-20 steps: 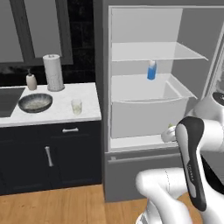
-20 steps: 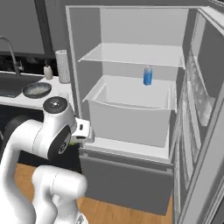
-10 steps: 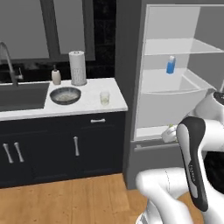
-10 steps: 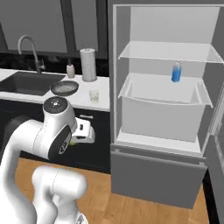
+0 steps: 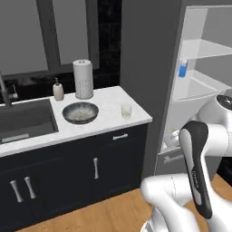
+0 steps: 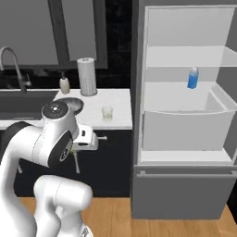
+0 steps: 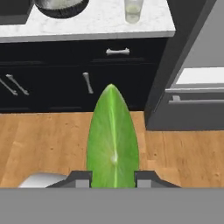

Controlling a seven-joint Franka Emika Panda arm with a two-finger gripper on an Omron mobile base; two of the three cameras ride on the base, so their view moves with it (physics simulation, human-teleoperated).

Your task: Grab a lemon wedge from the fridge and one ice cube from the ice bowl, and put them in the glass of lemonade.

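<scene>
Wedge (image 7: pixel 113 138) clamped between my fingertips (image 7: pixel 82 178), long axis running 6 to 12 in the hand view, pointed tip at 12, aimed toward the counter (image 7: pixel 100 22). Glass of lemonade (image 7: pixel 133 10) sits at 12, ice bowl (image 7: pixel 61 6) at 11.
</scene>
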